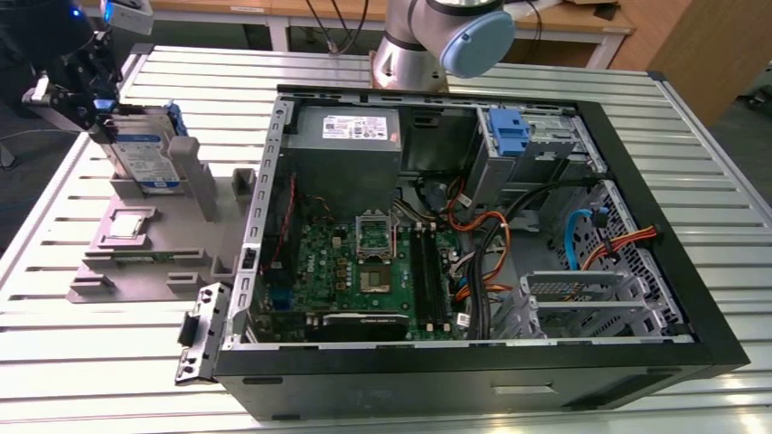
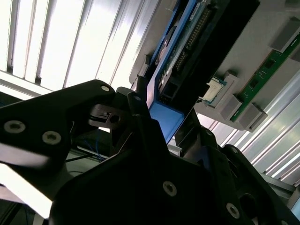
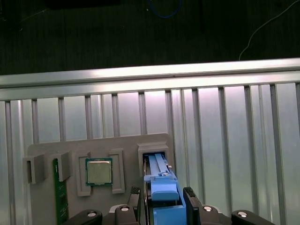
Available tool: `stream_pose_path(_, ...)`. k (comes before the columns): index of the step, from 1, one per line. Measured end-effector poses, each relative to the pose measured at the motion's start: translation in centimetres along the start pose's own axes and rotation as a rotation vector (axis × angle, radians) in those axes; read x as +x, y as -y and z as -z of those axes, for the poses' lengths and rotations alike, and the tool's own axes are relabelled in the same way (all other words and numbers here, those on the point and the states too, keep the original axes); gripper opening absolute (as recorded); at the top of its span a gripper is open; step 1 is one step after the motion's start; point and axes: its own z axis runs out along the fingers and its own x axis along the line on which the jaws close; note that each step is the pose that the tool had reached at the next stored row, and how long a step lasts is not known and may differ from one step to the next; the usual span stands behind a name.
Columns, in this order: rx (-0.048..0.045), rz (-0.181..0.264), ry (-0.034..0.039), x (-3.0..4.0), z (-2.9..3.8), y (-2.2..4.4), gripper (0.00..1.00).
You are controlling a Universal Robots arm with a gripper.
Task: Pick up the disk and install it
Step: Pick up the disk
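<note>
Slatted table (image 1: pixel 97 380) carries the open PC case (image 1: pixel 711 334), side off so I can reach inside. On the exterior view's left, a grey fixture (image 1: pixel 133 267) keeps parts in slots. The disk (image 1: pixel 147 154) stands on edge in one slot, top exposed for a grab. My gripper (image 3: pixel 162 193) sits over it, fingers (image 3: pixel 135 197) pinched on its blue carrier. Disk prob. not lifted yet.

Robotics lab or assembly workshop. A slatted aluminium table (image 1: pixel 72 380) carries an open computer case (image 1: pixel 483 380) and, at the exterior view's left, a grey parts holder (image 1: pixel 145 262). A robot arm base (image 1: pixel 404 59) stands at the far edge, with wooden benches (image 1: pixel 579 23) beyond.
</note>
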Motion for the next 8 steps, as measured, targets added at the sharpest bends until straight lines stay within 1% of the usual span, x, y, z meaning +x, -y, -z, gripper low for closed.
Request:
stream_pose_path(4,0.0,0.0,0.0,0.0,0.0,0.0,0.47)
stream_pose_path(5,0.0,0.0,0.0,0.0,0.0,0.0,0.4)
stream_pose_path(8,0.0,0.0,0.0,0.0,0.0,0.0,0.4)
